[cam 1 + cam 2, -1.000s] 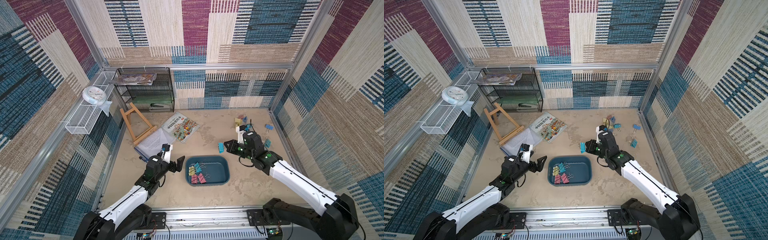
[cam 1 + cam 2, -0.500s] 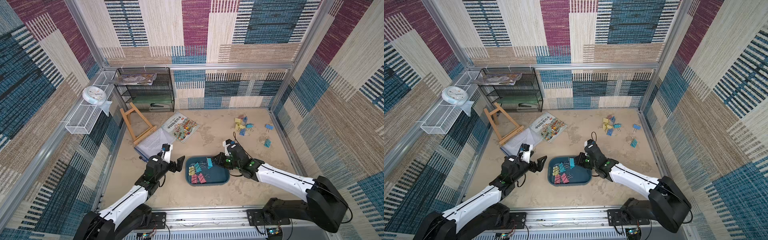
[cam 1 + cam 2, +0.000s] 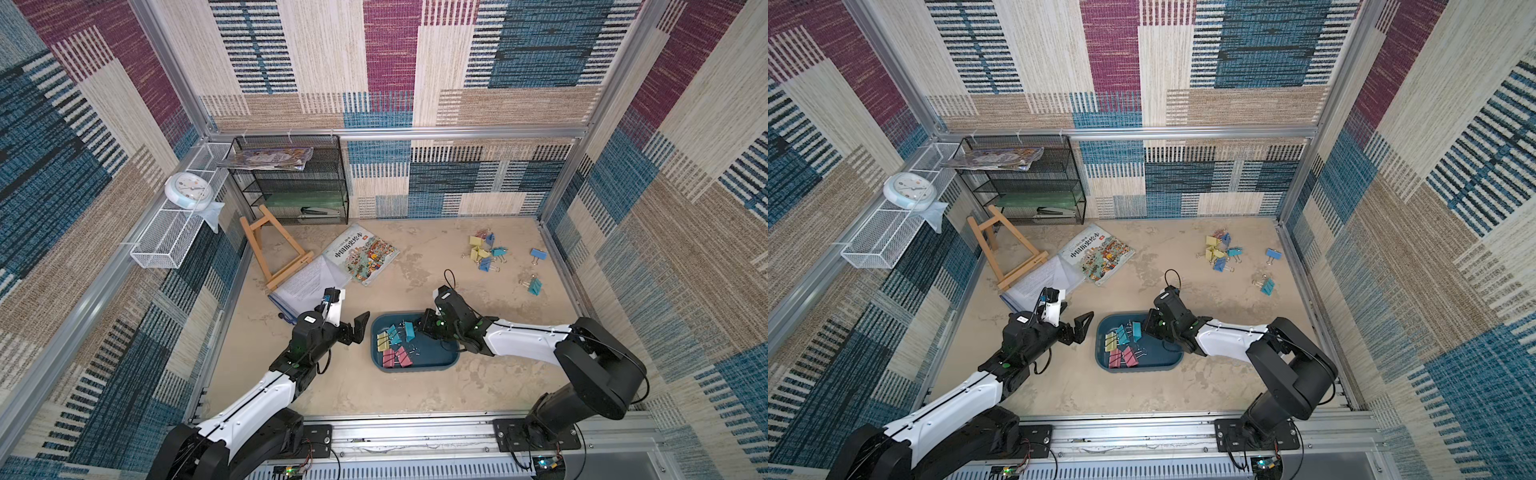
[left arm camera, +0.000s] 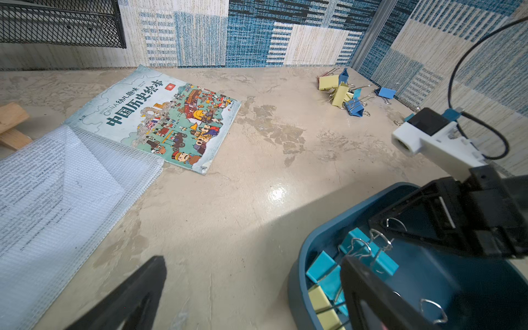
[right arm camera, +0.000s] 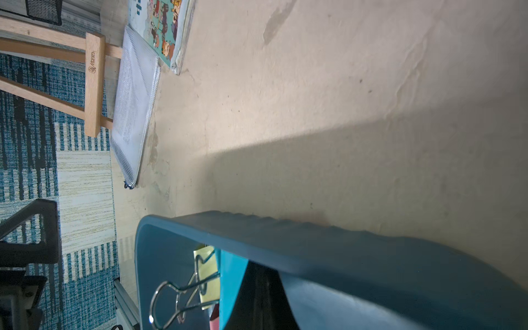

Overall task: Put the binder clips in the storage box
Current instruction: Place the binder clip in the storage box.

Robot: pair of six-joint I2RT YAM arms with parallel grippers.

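The dark teal storage box (image 3: 417, 367) (image 3: 1139, 367) lies at the front middle of the table and holds several binder clips (image 3: 392, 345) in teal, yellow and pink. My right gripper (image 3: 420, 328) (image 5: 254, 285) reaches in over the box's far right rim, shut on a teal binder clip (image 3: 409, 329) (image 5: 230, 285). Just left of the box, my left gripper (image 3: 353, 321) (image 4: 251, 288) stands open and holds nothing. Several loose yellow and blue clips (image 3: 482, 253) lie at the back right, with a blue one (image 3: 539, 253) and a teal one (image 3: 535, 286) apart from them.
A picture book (image 3: 361, 255), a mesh document pouch (image 3: 305, 284) and a wooden easel (image 3: 270, 249) lie at the back left. A black mesh rack (image 3: 291, 183) stands against the back wall. A white wire basket (image 3: 174, 232) with a clock (image 3: 188, 193) hangs on the left wall.
My right arm has swung from the table's right side to the box with the teal clip and now reaches inside its rim. The left arm has not moved.
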